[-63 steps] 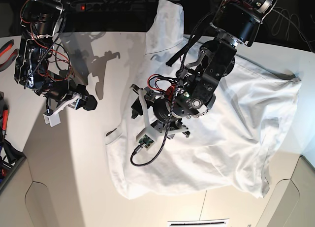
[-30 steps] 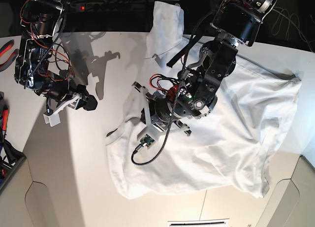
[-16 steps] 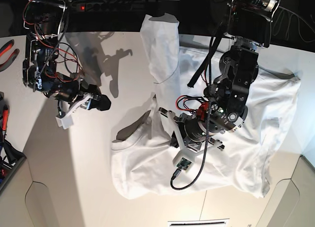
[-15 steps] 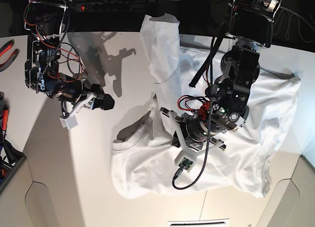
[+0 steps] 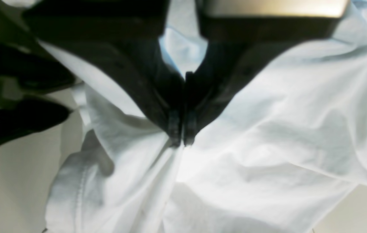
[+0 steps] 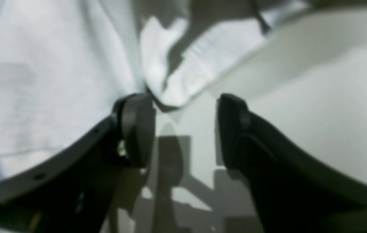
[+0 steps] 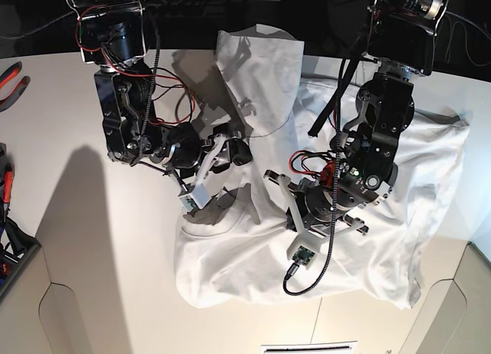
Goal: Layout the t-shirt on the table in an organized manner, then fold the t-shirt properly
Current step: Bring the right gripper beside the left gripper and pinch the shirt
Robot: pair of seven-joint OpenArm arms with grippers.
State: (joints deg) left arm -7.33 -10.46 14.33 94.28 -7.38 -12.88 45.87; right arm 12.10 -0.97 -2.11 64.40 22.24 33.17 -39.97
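The scene is viewed from overhead in the base view, with the table (image 7: 92, 277) filling the frame and both arms entering from the top edge. Close views along the jaws are given by the two wrist cameras, blurred by nearness. The t-shirt (image 7: 399, 177) (image 5: 267, 136) (image 6: 41, 81) is shared by all three views.
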